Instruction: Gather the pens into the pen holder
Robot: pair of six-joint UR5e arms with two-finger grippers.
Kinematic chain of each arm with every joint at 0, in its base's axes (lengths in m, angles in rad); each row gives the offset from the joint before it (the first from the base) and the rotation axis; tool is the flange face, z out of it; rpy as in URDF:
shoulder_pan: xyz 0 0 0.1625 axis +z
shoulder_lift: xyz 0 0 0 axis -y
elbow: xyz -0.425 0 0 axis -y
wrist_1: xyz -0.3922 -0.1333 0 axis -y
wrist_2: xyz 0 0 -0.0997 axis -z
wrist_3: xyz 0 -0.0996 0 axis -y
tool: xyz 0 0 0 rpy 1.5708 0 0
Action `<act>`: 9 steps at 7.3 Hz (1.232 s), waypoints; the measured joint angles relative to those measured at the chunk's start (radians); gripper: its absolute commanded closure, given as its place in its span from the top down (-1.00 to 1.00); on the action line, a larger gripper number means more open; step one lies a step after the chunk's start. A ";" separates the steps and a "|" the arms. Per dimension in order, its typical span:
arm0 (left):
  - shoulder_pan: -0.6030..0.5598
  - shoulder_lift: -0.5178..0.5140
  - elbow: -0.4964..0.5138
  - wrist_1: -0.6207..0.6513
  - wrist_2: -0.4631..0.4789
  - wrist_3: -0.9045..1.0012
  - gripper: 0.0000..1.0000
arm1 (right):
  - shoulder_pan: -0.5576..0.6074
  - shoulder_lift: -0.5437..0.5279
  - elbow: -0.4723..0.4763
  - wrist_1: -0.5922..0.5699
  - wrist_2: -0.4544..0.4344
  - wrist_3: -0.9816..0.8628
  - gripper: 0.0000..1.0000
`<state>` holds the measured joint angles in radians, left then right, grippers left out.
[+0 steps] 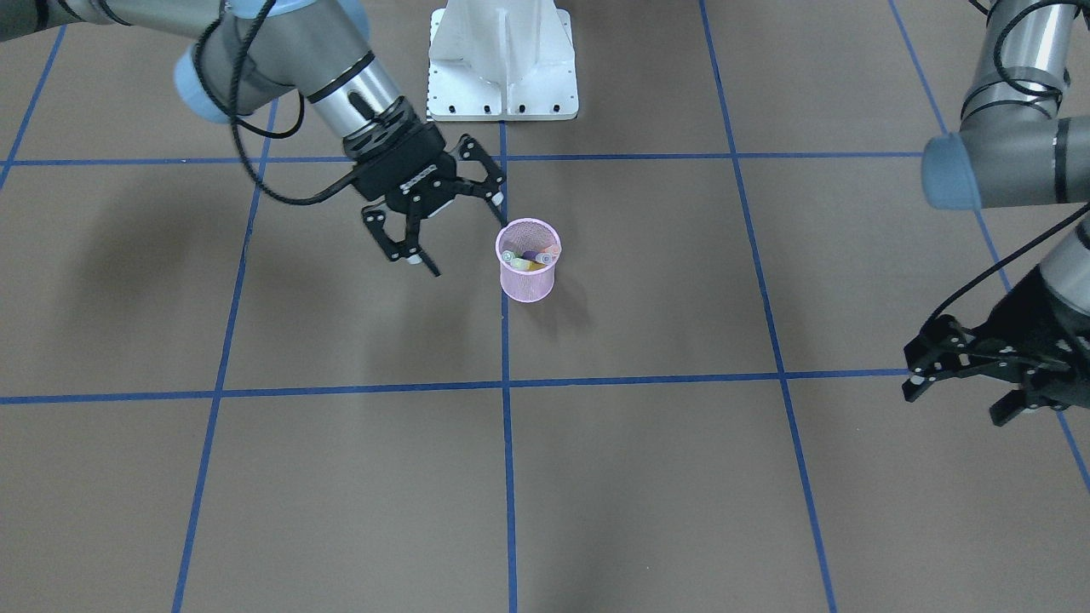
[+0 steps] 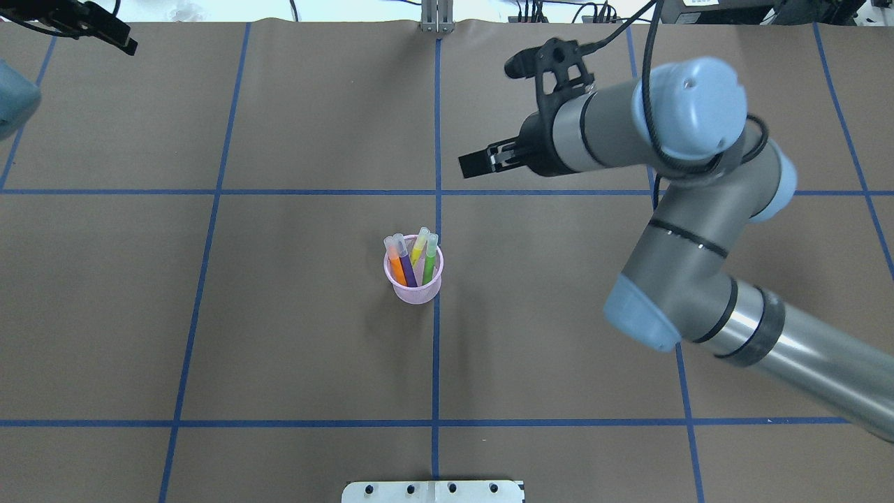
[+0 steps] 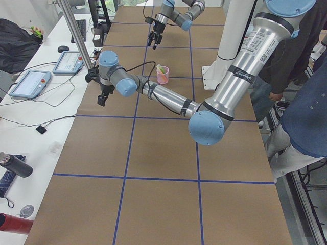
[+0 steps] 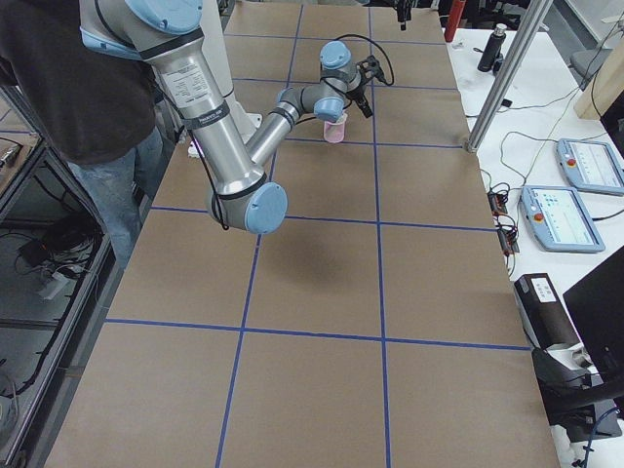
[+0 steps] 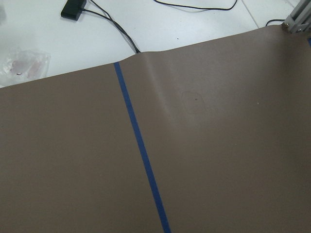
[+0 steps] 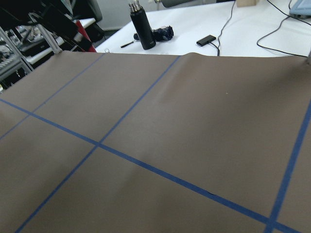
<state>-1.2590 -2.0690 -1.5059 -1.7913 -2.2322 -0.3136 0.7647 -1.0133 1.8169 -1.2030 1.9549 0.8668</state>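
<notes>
The pink mesh pen holder (image 2: 413, 285) stands upright near the table's centre, beside the blue centre line. An orange pen (image 2: 396, 266), a purple pen (image 2: 407, 267) and a green pen (image 2: 429, 263) stand in it with their whitish caps up, along with a yellow one (image 2: 419, 246). The holder also shows in the front view (image 1: 528, 274). My right gripper (image 1: 468, 245) is open and empty, just beside the holder and well above the table. My left gripper (image 1: 952, 405) is open and empty, far off near the table's edge. Neither wrist view shows fingers or pens.
The white robot base plate (image 1: 502, 64) is behind the holder. A black bottle (image 6: 144, 28) and cables lie on the white bench past the paper's edge. Teach pendants (image 4: 573, 190) sit beside the table. People stand at the robot side (image 3: 301, 76).
</notes>
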 measured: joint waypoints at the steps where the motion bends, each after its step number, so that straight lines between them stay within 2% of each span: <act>1: -0.024 0.000 -0.027 0.111 -0.004 0.095 1.00 | 0.109 -0.003 0.007 -0.155 0.136 -0.036 0.98; 2: -0.048 0.000 -0.057 0.238 -0.007 0.204 1.00 | 0.210 -0.013 0.011 -0.319 0.238 -0.113 0.98; 3: -0.079 -0.001 -0.082 0.361 -0.008 0.325 1.00 | 0.297 -0.036 0.019 -0.475 0.295 -0.244 0.98; 5: -0.170 0.026 -0.117 0.510 -0.009 0.498 1.00 | 0.455 -0.136 0.038 -0.703 0.327 -0.590 0.98; 7: -0.265 0.131 -0.128 0.492 -0.033 0.548 1.00 | 0.584 -0.271 0.039 -0.737 0.329 -0.774 0.98; 9: -0.329 0.216 -0.122 0.368 -0.080 0.556 1.00 | 0.661 -0.326 0.019 -0.660 0.322 -0.803 0.98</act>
<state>-1.5884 -1.8534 -1.6281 -1.4229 -2.3124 0.2426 1.4262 -1.3397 1.8362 -1.8629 2.2764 0.0635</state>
